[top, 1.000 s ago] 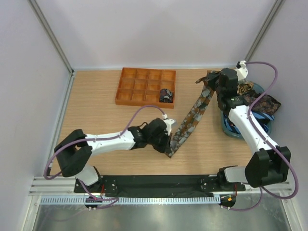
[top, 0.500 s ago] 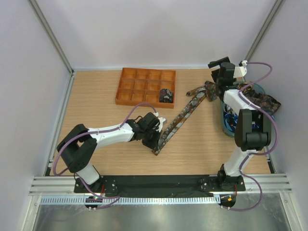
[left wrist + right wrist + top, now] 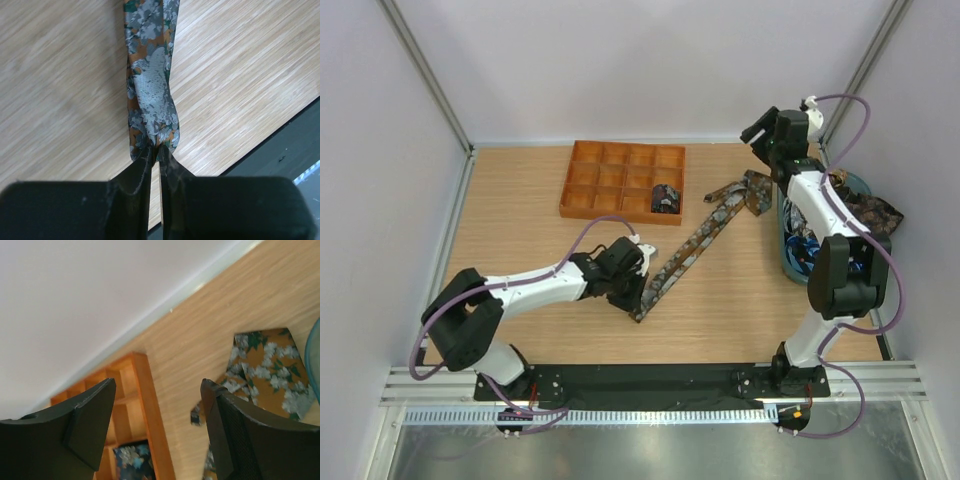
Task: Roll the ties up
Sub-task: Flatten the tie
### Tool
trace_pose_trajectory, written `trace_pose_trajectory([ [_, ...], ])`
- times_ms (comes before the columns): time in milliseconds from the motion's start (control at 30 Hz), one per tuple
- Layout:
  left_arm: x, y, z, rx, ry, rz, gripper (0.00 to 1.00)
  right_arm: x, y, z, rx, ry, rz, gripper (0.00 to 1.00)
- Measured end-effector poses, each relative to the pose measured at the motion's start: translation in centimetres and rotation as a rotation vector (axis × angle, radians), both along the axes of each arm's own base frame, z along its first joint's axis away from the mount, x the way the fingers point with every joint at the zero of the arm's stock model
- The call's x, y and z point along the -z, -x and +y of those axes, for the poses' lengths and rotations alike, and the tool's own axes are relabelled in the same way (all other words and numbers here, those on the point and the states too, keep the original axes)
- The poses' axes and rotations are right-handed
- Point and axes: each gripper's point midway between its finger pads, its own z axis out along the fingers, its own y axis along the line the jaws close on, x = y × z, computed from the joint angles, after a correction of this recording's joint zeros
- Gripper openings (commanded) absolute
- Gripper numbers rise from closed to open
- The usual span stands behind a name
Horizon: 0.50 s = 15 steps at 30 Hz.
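The paisley tie (image 3: 695, 245) lies stretched on the table (image 3: 520, 200). It runs from just right of the orange tray (image 3: 565, 195) on a slant to a spot nearer the arm bases than the tray's front wall. The left tool (image 3: 636, 298) is pinched shut on its folded middle. The right tool (image 3: 763, 128) hangs beyond the tray's right side, spread wide and holding nothing.

The fabric looks light, thin, limp and probably slick. It will sag, twist and unroll unless kept taut. The folded middle is the sensible place to grip and start the coil. The wide end should be held or weighted so the strip stays flat.

1 rolled tie (image 3: 666, 197) sits in a compartment on the tray's right edge. Other ties (image 3: 865, 215) are heaped in a blue tub (image 3: 788, 262) well right of the tray.

The right arm covers much of the tub, so those ties cannot be counted. The stretched tie's wide end is folded over near the tub, and contact there is unclear. In the left wrist view the strip twists just past the fingertips (image 3: 145, 165). How much cloth sits between them is hidden.
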Motion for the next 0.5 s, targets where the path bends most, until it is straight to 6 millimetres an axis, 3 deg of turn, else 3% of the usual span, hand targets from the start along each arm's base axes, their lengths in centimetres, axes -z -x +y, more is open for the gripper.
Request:
trace_pose_trajectory([
  [300, 1.3, 2.4, 3.5, -0.087, -0.027, 0.028, 0.09, 6.3, 6.0, 6.2, -0.14, 0.285, 0.307, 0.69],
  [367, 1.6, 3.1, 4.0, -0.111, -0.01, 0.041, 0.1, 7.4, 6.7, 5.8, -0.13, 0.337, 0.355, 0.62],
  [500, 2.3, 4.6, 5.2, -0.152, 0.01, 0.067, 0.11, 11.0, 7.2, 3.9, -0.081, 0.443, 0.471, 0.58],
])
